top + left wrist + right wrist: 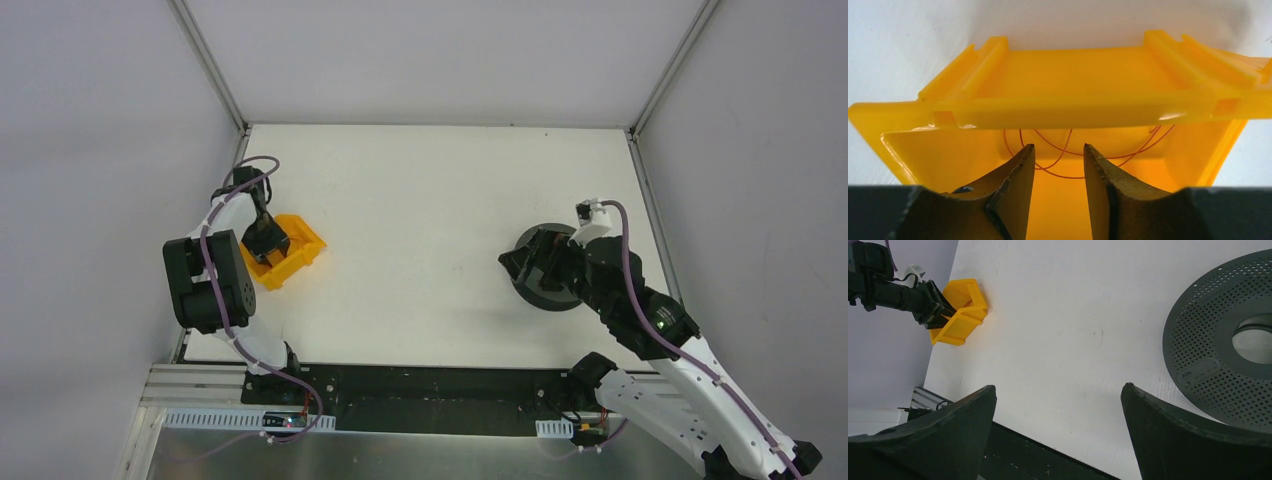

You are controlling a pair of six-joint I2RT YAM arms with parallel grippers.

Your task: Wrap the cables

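Note:
A thin reddish-brown wire (1068,172) lies in loose loops at the bottom of a yellow bin (1088,90). My left gripper (1058,150) is open, its tips inside the bin just above the loops, holding nothing. In the top view the left gripper (268,243) sits over the bin (300,240) at the left. The dark grey perforated spool (1218,340) lies flat at the right. My right gripper (1058,390) is open wide and empty, just left of the spool (555,295); in the top view that gripper (525,262) partly covers the spool.
The yellow bin (960,310) with the left arm in it shows far left in the right wrist view. White enclosure walls stand close on the left, back and right. A black strip and metal rail (420,395) run along the near table edge.

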